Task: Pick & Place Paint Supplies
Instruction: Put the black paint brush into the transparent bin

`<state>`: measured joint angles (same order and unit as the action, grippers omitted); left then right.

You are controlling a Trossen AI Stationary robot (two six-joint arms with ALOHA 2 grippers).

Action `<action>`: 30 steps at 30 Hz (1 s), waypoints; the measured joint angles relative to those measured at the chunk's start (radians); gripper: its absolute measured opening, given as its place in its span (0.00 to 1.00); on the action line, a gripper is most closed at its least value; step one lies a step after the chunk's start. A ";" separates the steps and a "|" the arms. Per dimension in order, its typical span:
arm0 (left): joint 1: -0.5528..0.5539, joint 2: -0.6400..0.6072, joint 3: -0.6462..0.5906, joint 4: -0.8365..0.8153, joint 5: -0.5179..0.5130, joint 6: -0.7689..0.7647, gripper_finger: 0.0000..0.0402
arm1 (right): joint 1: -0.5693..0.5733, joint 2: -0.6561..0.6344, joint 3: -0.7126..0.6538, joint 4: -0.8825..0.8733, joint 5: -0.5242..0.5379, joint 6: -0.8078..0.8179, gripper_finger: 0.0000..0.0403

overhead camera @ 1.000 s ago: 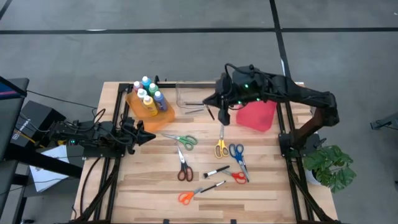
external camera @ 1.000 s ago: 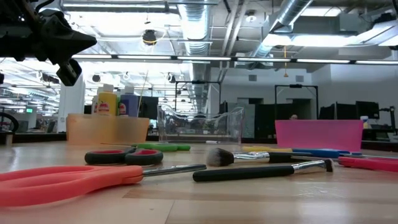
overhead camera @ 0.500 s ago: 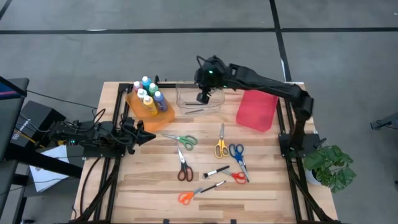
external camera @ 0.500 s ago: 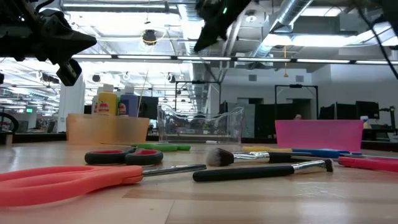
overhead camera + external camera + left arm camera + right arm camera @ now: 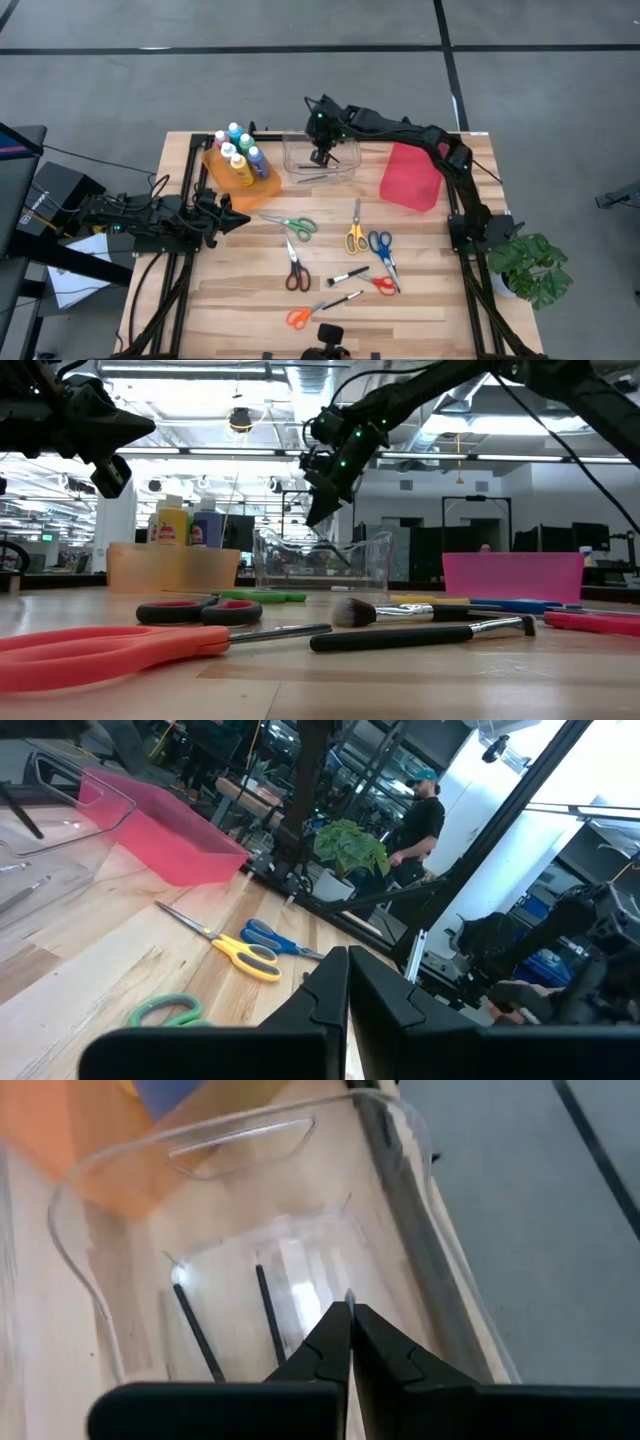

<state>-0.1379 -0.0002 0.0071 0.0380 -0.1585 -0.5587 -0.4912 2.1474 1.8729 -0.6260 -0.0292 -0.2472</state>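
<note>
R gripper (image 5: 321, 157) closed, hovering over clear bin (image 5: 345, 170).

right claw (image 5: 321, 157) now over clear bin (image 5: 345, 168), from higher up

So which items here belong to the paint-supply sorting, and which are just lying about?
Job:
- paint bottles in the orange bin
- paintbrushes in the clear bin
- scissors and brushes on the table
- red bin
- right end effector, shut above the clear bin

Lying about:
- potted plant
- left end effector, parked
</note>
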 joint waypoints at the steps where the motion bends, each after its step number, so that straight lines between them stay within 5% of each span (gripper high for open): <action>1: 0.000 0.000 0.000 0.000 0.000 0.000 0.01 | 0.000 0.002 0.000 -0.005 0.000 -0.004 0.00; 14: 0.000 0.000 0.000 0.000 0.000 0.000 0.01 | 0.007 -0.001 0.001 -0.049 0.007 -0.024 0.10; 19: 0.000 0.000 0.000 0.000 0.000 0.000 0.01 | 0.007 -0.001 0.008 -0.123 0.012 0.028 0.26; 26: 0.000 0.000 0.000 0.000 -0.001 0.000 0.01 | 0.042 -0.094 0.124 -0.463 -0.047 0.075 0.58; 30: 0.000 0.000 0.000 0.000 -0.001 0.000 0.01 | 0.128 -0.211 0.110 -0.567 -0.096 0.095 0.64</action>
<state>-0.1379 -0.0002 0.0071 0.0379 -0.1592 -0.5587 -0.3633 1.9368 1.9833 -1.1926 -0.1247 -0.1525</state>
